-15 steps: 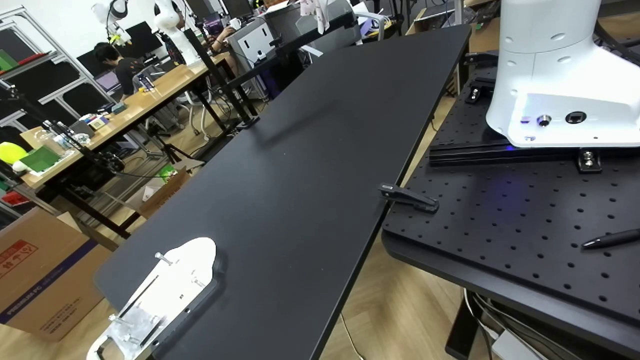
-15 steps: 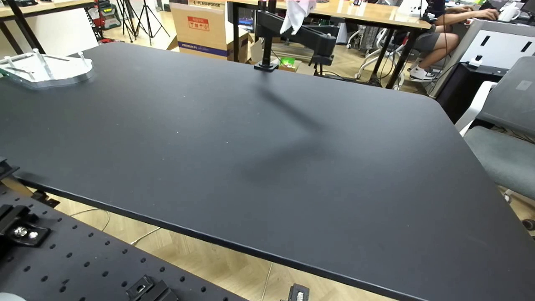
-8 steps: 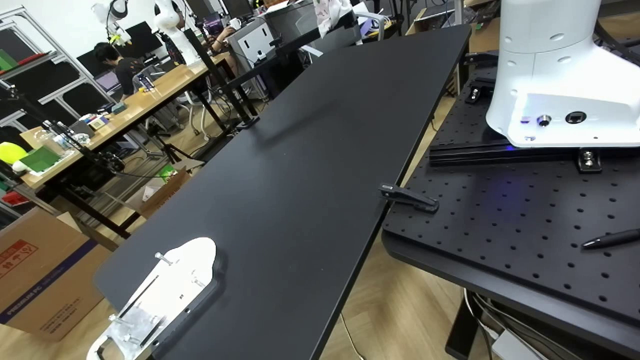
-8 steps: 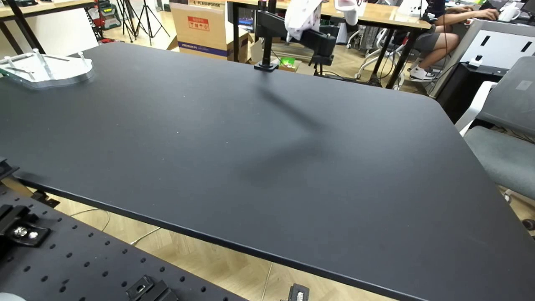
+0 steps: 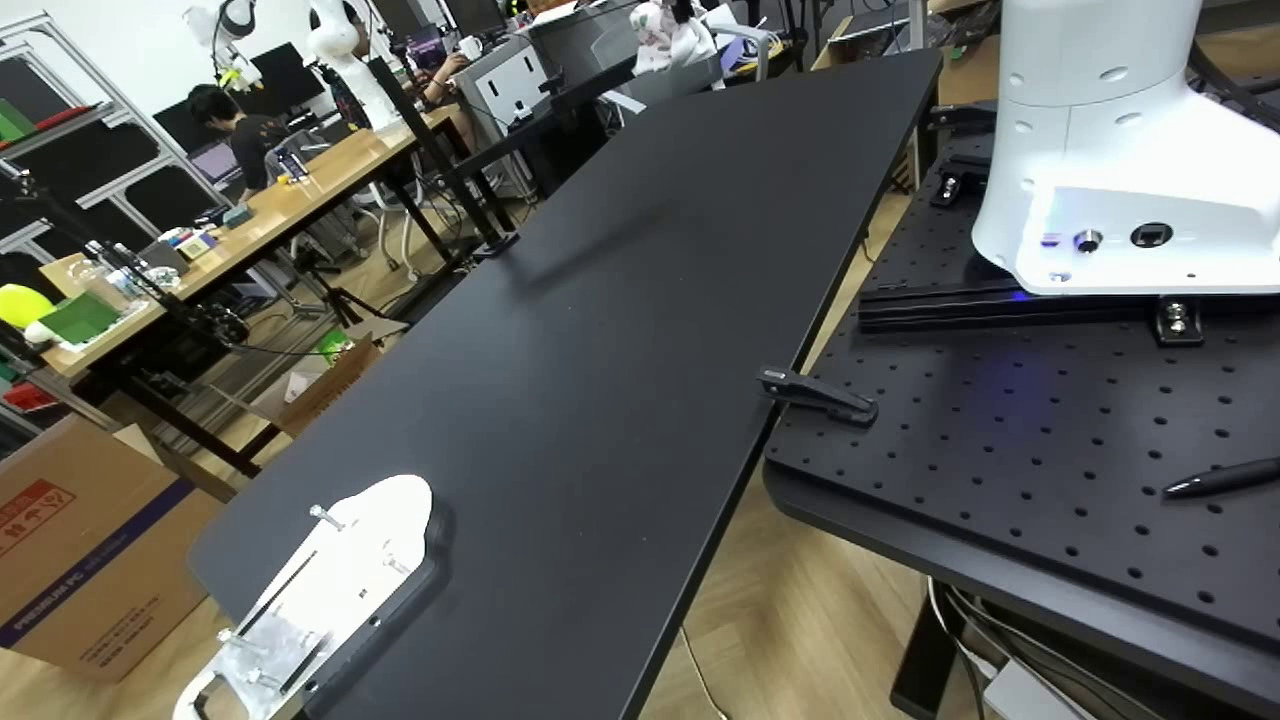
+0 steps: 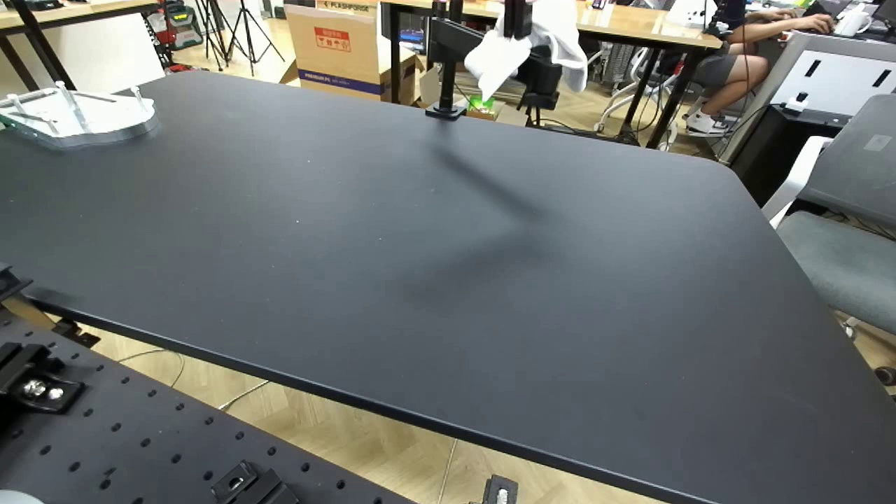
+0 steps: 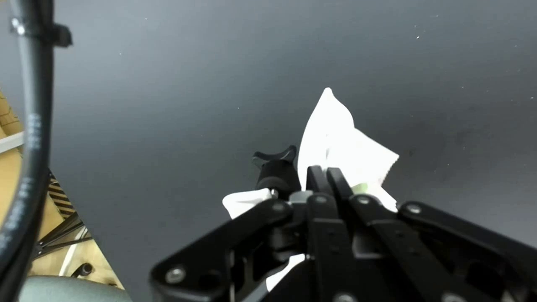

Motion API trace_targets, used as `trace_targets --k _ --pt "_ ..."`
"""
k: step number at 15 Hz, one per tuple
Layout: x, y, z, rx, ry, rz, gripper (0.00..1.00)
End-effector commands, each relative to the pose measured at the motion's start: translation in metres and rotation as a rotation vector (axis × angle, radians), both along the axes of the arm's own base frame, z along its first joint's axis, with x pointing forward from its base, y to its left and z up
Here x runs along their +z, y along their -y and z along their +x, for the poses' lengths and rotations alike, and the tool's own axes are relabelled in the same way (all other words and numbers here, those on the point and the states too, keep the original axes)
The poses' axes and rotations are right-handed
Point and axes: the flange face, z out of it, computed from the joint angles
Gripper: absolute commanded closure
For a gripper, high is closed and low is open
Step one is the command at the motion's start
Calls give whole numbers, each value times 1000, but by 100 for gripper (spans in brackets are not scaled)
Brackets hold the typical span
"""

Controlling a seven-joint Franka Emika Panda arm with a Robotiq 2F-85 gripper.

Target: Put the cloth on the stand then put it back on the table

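White pegged board [image 5: 360, 550]: on the tabletop [image 5: 600, 420], near a rounded corner. Cardboard box [image 5: 100, 560], red print, dark band: beyond that corner. Black clamp [image 5: 818, 393]: at a long edge. Wooden desk [image 5: 285, 212]: past the opposite long edge. Grey chair [image 6: 840, 259]: beside a short edge.

A grey chair [image 6: 840, 259] stands on pale wood-look flooring [image 6: 336, 434].

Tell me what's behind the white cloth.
In an exterior view, the black stand shows on one side of the cloth and again between the cloth's hanging parts. The stretch of stand directly behind the cloth is covered.
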Motion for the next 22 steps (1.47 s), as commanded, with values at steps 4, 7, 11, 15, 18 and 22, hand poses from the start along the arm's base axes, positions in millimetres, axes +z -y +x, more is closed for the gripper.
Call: trace_targets --k 4,7,11,15,18,22 --pt "-13 10 1 -59 -22 34 99" --pt "-11 12 1 -71 -17 42 99" --pt "-3 12 2 -75 -2 43 56" --pt "11 8 3 -61 25 35 31" --pt "26 2 1 -45 47 26 10" --pt "47 -2 0 9 74 -11 0"
